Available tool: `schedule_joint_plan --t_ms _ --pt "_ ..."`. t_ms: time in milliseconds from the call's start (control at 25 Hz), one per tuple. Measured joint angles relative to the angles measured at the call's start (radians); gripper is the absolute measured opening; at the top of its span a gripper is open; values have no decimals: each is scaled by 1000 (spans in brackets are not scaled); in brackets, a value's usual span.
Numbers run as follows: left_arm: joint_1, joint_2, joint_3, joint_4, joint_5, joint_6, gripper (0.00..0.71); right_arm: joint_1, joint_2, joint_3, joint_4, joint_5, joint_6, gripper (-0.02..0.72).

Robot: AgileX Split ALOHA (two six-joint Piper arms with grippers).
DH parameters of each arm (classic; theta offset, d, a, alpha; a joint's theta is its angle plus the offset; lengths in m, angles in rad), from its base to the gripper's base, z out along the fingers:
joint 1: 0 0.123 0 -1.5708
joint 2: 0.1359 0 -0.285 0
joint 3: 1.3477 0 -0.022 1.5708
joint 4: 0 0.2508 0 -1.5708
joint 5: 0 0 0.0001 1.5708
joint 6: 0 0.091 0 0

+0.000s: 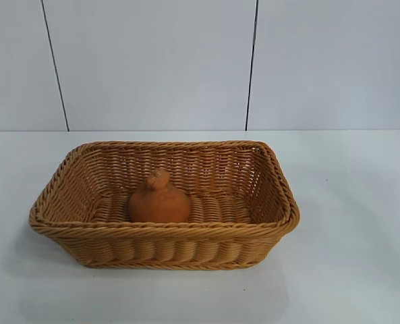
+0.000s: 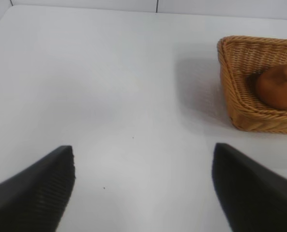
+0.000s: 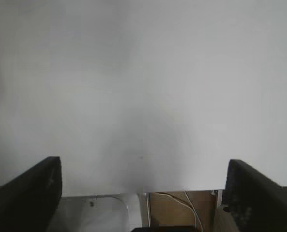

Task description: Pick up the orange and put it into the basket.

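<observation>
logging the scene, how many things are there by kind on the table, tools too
orange: 1, lying in the basket
basket: 1, on the table
tools: 2, left tool and right tool, both open and holding nothing
total: 4

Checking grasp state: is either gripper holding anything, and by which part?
Nothing is held. Left gripper and right gripper both have fingers spread over bare table. The orange sits inside the basket.
</observation>
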Motion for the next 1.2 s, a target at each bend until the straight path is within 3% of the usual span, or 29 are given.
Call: schedule_joint_plan --t_ms 120,360,560,800,1200 --pt "0 0 0 0 0 0 557 0 -162 99 0 -7 -6 631" --pt "0 0 0 0 -1 0 557 0 -533 300 0 -122 -8 631" --pt "0 0 0 0 -1 0 557 0 -824 429 0 -173 -8 631" --pt "0 0 0 0 -1 0 557 0 -1059 444 0 -194 -8 631" --pt "0 0 0 0 -2 0 557 0 -1231 447 0 -196 -8 631"
